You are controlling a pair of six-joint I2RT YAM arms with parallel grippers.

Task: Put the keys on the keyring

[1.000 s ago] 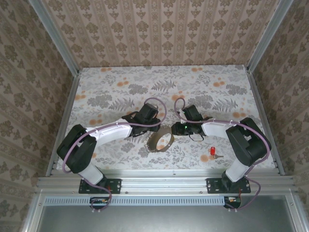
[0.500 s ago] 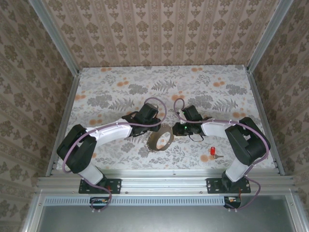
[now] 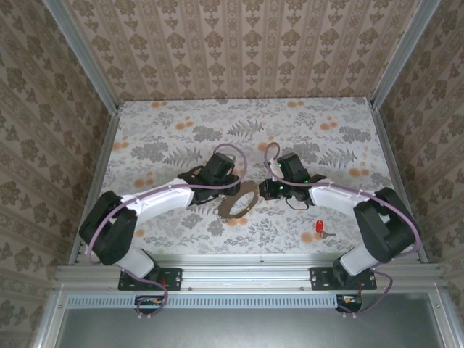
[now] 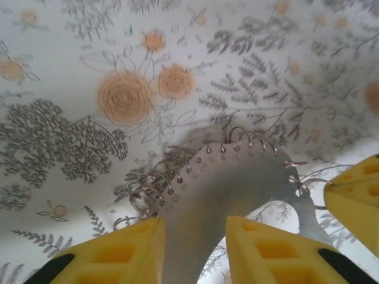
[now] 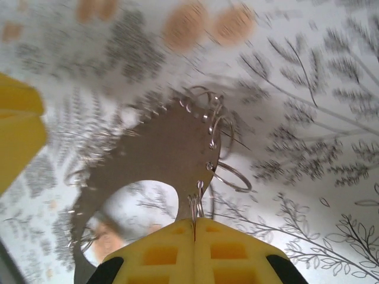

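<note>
- Holding the keyring (image 3: 238, 204) between both arms, you are working at the middle of the table (image 3: 167, 119), a little towards the near edge.
- Your right gripper (image 5: 194, 226) is pressing its yellow fingers together and pinching one thin wire ring on the edge of the brown band.
- Your left gripper (image 4: 194, 229) is standing with its fingers spread. The band is passing into the gap but is not filling it, so I am judging that this side is not clamping.
- The key (image 3: 318, 227), with its red head, is lying on the table to the right of the keyring and nearer to you, well apart from both grippers.
- I am thinking the step in hand is securing the keyring before fetching the key. For doing it well, you are needing one firm hold: close the left fingers on the band first, and only then release the right pinch.
- The wire ring is thin and is probably slipping easily, so move slowly and avoid twisting it.
- Looking for brands, labels or writing, I am finding none that can be read.
</note>
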